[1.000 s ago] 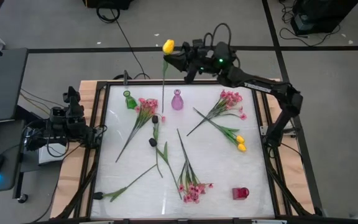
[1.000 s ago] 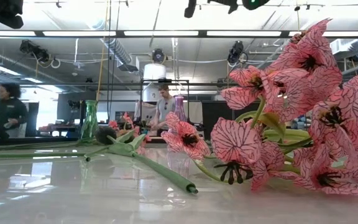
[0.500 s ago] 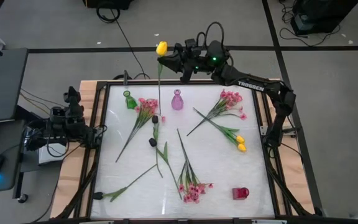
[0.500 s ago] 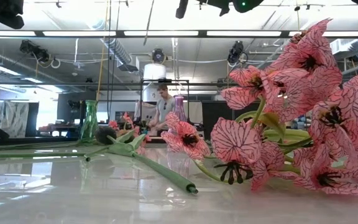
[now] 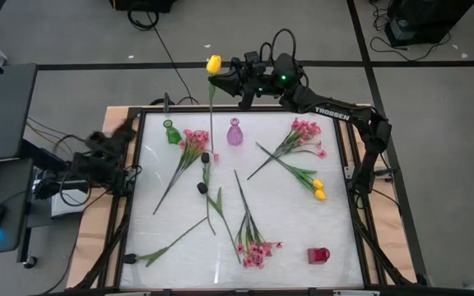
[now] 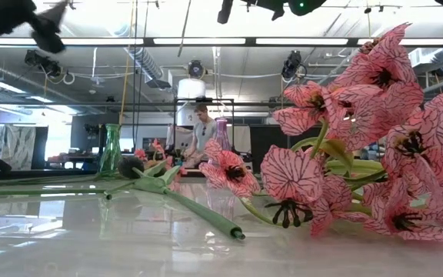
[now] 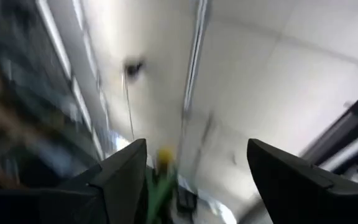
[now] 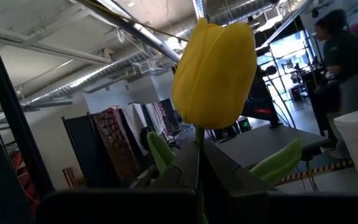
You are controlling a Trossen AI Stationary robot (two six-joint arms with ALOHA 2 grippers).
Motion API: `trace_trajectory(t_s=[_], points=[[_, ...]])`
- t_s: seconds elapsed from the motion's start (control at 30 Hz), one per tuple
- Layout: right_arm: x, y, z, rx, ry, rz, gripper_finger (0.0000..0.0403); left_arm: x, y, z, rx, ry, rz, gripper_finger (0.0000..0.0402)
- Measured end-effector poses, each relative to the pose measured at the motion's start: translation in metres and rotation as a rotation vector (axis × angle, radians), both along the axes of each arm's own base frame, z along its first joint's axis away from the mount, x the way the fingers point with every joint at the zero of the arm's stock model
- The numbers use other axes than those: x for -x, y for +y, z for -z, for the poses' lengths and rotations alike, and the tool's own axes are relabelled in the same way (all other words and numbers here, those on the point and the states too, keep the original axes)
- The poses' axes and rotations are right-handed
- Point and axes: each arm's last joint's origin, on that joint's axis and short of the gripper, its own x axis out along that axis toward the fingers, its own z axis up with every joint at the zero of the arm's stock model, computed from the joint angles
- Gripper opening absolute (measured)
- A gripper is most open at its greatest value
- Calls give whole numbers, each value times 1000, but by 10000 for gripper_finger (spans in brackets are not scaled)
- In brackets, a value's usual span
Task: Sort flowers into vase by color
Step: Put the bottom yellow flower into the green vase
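- The right gripper (image 5: 230, 76) is above the table's (image 5: 171, 214) far edge, closed on a tulip (image 5: 213, 64) whose stem hangs down toward the table.
- Two vases stand near the far edge: one vase (image 5: 169, 131) to the left, another vase (image 5: 234, 132) right of the hanging stem.
- A blossom spray (image 5: 189, 146) lies between them.
- More flowers (image 5: 303, 156) lie at the far right; another spray (image 5: 252, 242) lies near centre.
- A small container (image 5: 318, 256) sits at the near right.
- The left gripper (image 5: 109, 148) is at the left edge.
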Motion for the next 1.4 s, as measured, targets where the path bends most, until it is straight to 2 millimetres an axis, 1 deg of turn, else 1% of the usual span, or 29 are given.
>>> trace_trajectory(t_s=[0.07,0.17,0.27,0.33,0.4,0.43,0.53,0.67,0.77,0.9,1.03,1.2,1.3,1.4], points=[[0,0,0,0,0,0,14,-10,0,7,21,95,81,283],[0,0,0,0,0,0,14,-23,0,21,127,237,200,283],[0,0,1,-3,7,-1,14,-30,-1,32,194,361,283,283],[0,0,1,-7,14,-1,14,-31,-1,29,208,449,290,283],[0,0,2,-10,21,-1,14,-29,-1,18,191,515,267,283],[-1,0,2,-12,24,-1,14,-27,-1,9,171,539,249,283],[-1,0,2,-12,25,-1,14,-23,-2,-18,96,643,182,283],[-1,0,2,-13,26,-1,14,-22,-2,-60,-24,805,90,283],[-1,0,2,-13,26,-2,14,-34,-1,-84,-99,944,44,283],[-3,5,2,-14,26,-12,14,-56,1,-110,-173,1043,6,283],[-6,12,2,-13,25,-30,14,-80,3,-121,-212,1112,-12,283],[-9,22,2,-10,24,-54,14,-106,8,-121,-163,1165,-9,283],[-12,29,2,-7,24,-71,14,-118,13,-120,-131,1145,-17,283],[-14,35,2,1,24,-85,14,-127,15,-124,-120,1070,-28,283]])
